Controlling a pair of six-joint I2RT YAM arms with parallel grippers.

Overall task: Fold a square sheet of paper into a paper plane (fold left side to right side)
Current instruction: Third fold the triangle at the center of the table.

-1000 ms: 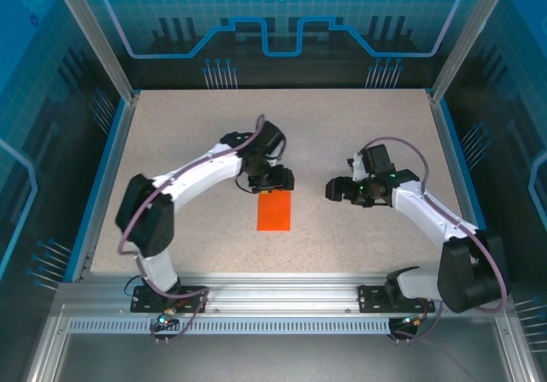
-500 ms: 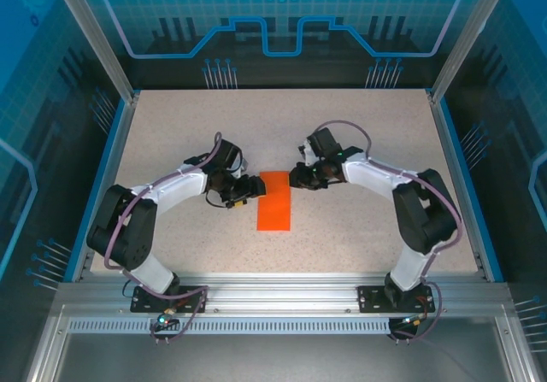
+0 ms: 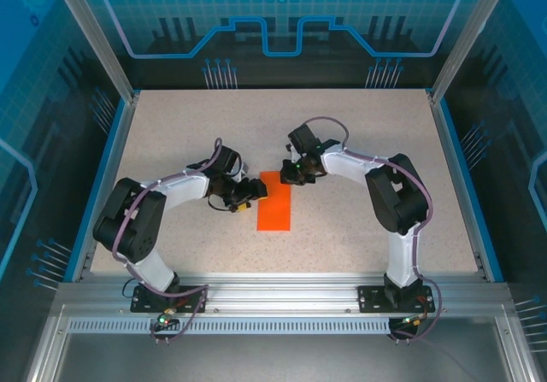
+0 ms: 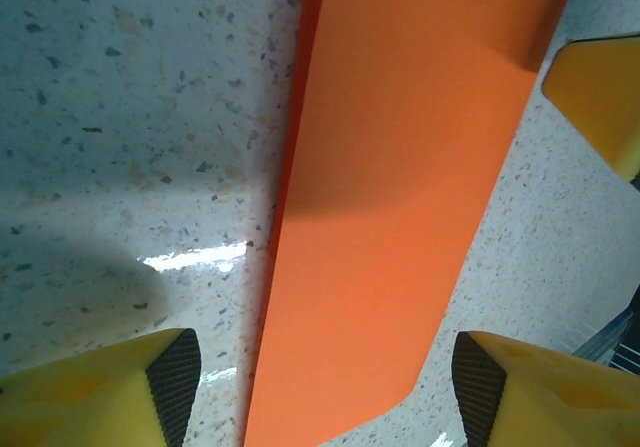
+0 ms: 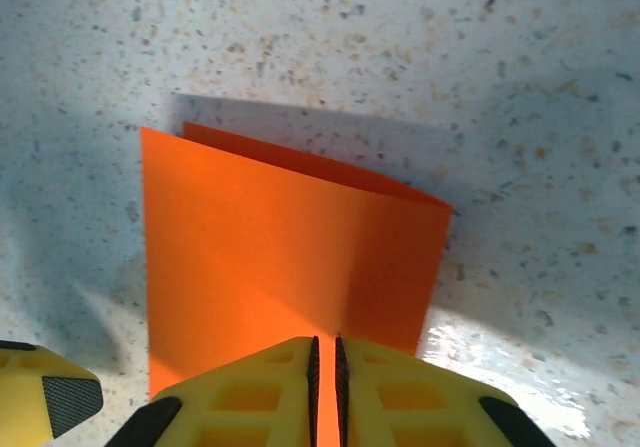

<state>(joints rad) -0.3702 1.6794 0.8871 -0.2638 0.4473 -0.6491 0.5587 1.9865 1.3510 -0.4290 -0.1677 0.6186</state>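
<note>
Paper (image 3: 274,200) folded in half, flat. My right tool (image 5: 325,367) now at far edge, closed, apparently pinning; left tool (image 4: 325,372) moved beside, open. Creasing likely next.

No legible text or markings.

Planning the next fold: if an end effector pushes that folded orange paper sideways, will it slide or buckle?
Probably floppy: the square sheet of paper looks thin, its folded layers slightly offset. Likely slides on the glossy table unless the shut right end effector pins it.
</note>
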